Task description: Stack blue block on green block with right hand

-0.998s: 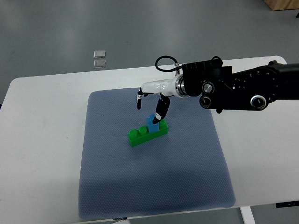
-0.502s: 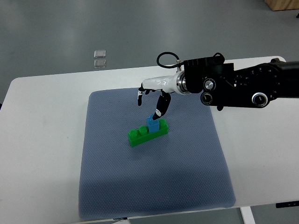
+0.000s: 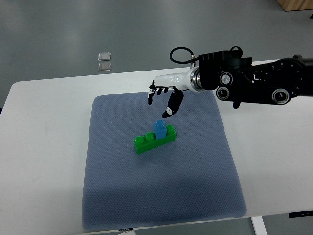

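Note:
A long green block [image 3: 154, 139] lies on the blue-grey mat [image 3: 156, 196] near its middle. A small blue block [image 3: 159, 129] sits on top of the green block, toward its right end. My right hand [image 3: 162, 100] hangs above and behind the blocks, clear of them. Its fingers are spread and hold nothing. Its black arm [image 3: 254, 85] comes in from the right edge. The left arm does not show.
The mat lies on a white table [image 3: 44, 147]. Two small clear squares [image 3: 104, 61] lie on the grey floor beyond the table's far edge. A black cable loop [image 3: 180, 55] sticks up at the wrist.
My right hand has let go of the blue block and lifted up and back to the right. The blue block stays on the green block.

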Action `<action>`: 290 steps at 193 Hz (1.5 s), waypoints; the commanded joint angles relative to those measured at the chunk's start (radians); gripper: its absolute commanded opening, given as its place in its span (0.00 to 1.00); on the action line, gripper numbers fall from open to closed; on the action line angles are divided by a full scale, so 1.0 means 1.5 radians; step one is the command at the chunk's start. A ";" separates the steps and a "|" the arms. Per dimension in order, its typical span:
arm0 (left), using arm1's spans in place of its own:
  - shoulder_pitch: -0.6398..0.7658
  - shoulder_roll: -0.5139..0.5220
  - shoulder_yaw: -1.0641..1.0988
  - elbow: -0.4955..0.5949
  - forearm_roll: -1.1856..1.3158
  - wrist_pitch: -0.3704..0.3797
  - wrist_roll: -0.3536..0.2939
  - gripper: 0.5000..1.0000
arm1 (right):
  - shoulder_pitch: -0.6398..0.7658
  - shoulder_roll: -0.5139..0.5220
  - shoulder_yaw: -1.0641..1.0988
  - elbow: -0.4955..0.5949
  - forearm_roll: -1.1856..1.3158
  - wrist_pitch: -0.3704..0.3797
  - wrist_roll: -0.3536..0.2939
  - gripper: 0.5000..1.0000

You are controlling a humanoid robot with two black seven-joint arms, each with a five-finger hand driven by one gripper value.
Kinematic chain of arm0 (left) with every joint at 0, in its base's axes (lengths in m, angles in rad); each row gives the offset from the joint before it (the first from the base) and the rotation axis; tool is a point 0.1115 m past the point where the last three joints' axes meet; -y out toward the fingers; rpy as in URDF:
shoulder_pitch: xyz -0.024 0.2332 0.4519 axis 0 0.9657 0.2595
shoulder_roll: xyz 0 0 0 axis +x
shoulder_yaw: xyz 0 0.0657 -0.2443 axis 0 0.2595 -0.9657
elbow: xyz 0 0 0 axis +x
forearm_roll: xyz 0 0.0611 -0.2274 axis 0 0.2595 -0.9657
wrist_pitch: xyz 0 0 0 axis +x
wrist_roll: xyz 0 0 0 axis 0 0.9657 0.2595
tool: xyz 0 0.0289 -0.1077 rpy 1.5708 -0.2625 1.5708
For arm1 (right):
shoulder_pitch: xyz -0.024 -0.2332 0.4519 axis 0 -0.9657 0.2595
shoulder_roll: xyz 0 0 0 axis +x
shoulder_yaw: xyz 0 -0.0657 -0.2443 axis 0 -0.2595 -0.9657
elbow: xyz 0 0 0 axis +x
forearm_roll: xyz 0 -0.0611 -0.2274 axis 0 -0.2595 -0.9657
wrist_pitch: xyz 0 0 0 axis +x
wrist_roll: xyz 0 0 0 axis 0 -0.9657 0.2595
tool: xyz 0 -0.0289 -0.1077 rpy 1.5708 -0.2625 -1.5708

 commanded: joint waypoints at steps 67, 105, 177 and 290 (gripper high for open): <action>0.000 0.000 0.000 0.000 0.000 0.000 0.000 1.00 | -0.349 -0.022 0.537 -0.132 0.192 0.010 0.007 0.81; 0.000 0.000 0.000 0.000 0.000 0.000 0.000 1.00 | -0.491 0.107 0.772 -0.178 0.216 0.000 0.009 0.81; 0.003 0.000 0.000 0.000 0.000 0.000 0.000 1.00 | -0.592 0.211 0.961 -0.252 0.298 0.009 0.067 0.83; 0.005 0.000 0.000 0.000 0.000 0.000 0.000 1.00 | -0.591 0.219 0.962 -0.366 0.458 0.018 0.155 0.83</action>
